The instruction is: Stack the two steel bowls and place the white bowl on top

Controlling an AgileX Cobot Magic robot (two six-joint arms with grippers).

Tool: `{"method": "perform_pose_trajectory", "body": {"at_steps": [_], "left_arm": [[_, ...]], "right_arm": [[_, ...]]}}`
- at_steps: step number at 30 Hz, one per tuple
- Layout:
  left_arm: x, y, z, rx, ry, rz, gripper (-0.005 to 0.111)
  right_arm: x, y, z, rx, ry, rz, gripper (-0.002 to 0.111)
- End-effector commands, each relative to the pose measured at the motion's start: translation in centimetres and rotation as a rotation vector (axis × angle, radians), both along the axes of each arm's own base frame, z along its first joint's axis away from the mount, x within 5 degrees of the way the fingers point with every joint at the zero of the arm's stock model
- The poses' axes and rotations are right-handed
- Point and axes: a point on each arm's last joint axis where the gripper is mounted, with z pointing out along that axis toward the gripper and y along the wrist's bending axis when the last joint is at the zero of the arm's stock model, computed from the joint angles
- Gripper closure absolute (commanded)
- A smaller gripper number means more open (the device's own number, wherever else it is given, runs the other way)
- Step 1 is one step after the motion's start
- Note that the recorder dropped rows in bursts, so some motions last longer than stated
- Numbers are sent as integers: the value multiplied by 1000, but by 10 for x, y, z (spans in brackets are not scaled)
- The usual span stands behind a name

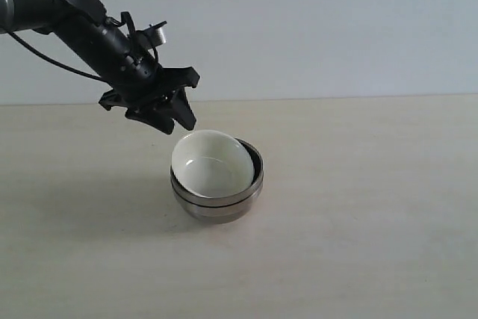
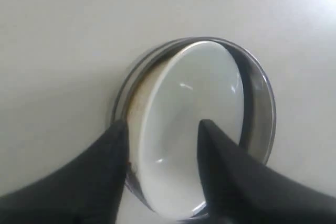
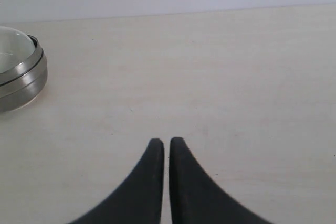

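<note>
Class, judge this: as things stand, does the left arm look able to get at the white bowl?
Probably yes. The left gripper hangs open right over the white bowl's raised rim, with nothing between them; the bowl sits tilted in the steel bowls.

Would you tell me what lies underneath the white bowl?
The white bowl rests tilted inside the two steel bowls, nested on the table. Only their rims and outer walls show; their insides are mostly covered.

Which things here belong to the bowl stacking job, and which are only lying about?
Job: steel bowls, stacked; white bowl, tilted inside them; left gripper, open at its rim.
Just there: table; right gripper, shut, apart from the bowls.
</note>
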Motion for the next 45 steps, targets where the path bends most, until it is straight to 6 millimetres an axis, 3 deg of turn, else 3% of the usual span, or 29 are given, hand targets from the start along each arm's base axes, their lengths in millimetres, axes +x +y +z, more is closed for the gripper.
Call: {"method": "perform_pose_trajectory", "body": {"at_steps": [1, 5, 15, 27, 37, 45], "left_arm": [[1, 1, 3, 8, -15, 4, 87], [1, 1, 3, 10, -25, -10, 103], [3, 0, -9, 18, -9, -10, 103], [11, 0, -45, 61, 35, -24, 103], [9, 0, -30, 51, 14, -29, 103], [8, 0, -31, 54, 20, -31, 103]], "right_arm": [[0, 0, 1, -4, -10, -6, 108], [0, 0, 1, -4, -10, -6, 108], [0, 0, 1, -4, -10, -6, 108], [0, 0, 1, -4, -10, -6, 108], [0, 0, 1, -4, -10, -6, 108], [0, 0, 1, -4, -10, -6, 108]]}}
